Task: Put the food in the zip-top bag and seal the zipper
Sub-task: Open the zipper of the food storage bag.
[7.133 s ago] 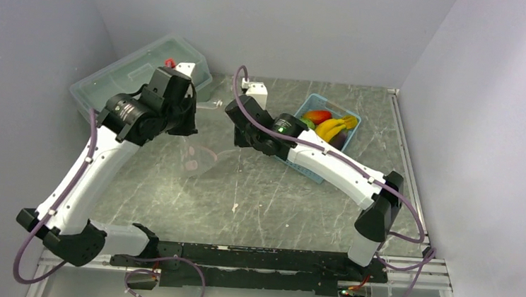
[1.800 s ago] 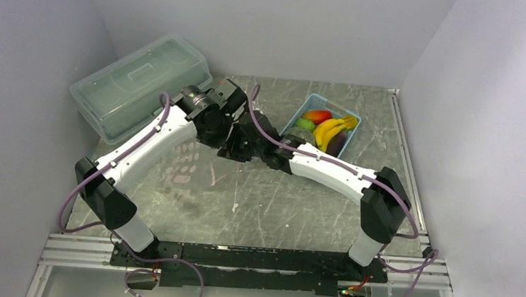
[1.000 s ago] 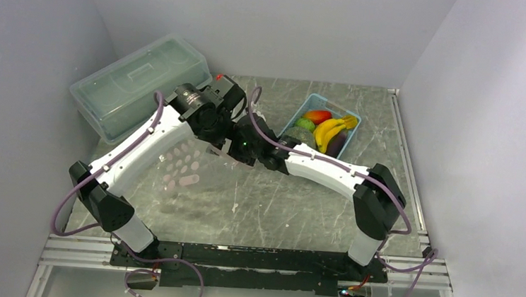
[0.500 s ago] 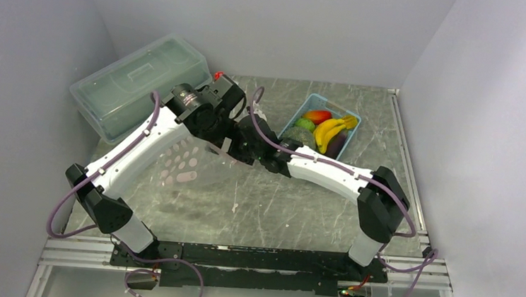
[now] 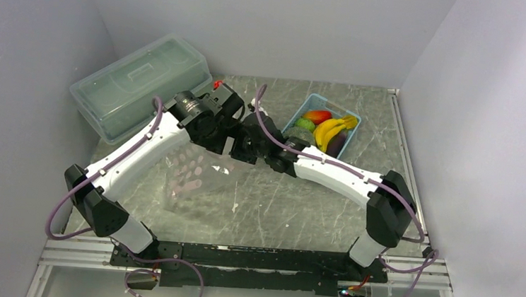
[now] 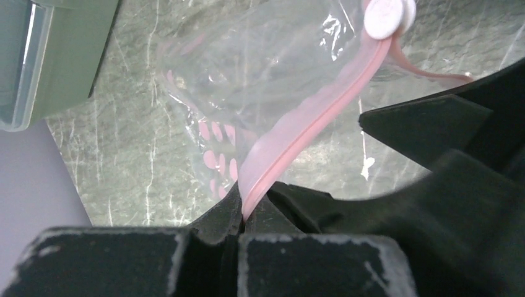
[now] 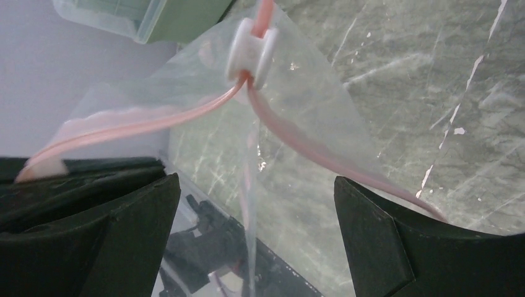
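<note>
Pink zipper (image 6: 309, 124) pinched in left gripper (image 6: 242, 211), zip-top bag (image 5: 198, 175) hanging over table (image 5: 298, 208) centre; right gripper (image 7: 252, 185) wide, straddling mouth; step: opening bag; next: R to grip opp. lip; food (image 5: 326, 125) in basket (image 5: 319, 97), far-right.

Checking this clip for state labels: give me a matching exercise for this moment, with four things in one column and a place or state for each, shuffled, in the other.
Things:
1. left gripper
2. right gripper
3. food
4. lidded box

Places or states:
A. in the light-blue basket
B. open, facing the zip-top bag
C. shut on the zipper
D. closed, at the far left

Pairs: 1-C, 2-B, 3-A, 4-D
</note>
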`<state>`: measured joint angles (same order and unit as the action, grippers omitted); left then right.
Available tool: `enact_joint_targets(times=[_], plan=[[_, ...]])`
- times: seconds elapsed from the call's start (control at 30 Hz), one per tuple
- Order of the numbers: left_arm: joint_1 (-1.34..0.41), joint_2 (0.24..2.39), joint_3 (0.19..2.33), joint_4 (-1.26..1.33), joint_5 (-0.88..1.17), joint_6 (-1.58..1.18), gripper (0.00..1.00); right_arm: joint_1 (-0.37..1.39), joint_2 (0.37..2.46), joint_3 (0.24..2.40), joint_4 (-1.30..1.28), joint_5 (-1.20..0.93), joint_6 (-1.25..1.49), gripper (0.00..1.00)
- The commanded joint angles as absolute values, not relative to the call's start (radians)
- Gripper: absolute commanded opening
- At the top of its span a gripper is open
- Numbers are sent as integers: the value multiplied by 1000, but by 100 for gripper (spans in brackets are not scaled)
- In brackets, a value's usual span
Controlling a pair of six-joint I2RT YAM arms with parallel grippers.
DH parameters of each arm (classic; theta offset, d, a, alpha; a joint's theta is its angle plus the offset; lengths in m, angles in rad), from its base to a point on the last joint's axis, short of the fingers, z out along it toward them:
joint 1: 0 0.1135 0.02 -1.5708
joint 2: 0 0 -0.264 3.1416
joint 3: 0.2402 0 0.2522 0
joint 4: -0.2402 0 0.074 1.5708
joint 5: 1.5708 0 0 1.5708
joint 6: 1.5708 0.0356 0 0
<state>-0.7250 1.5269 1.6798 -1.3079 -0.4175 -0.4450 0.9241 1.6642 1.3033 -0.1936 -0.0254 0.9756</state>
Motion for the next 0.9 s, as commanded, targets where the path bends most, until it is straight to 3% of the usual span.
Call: enact_joint_targets(times=[0.0, 0.87], plan=[[-721, 1484, 1663, -1275, -453, -434, 0, 917, 1585, 1308, -157, -48, 938, 99], [-720, 1485, 1649, -1257, -475, -430, 0, 892, 1339, 1188, -217, -15, 799, 96]])
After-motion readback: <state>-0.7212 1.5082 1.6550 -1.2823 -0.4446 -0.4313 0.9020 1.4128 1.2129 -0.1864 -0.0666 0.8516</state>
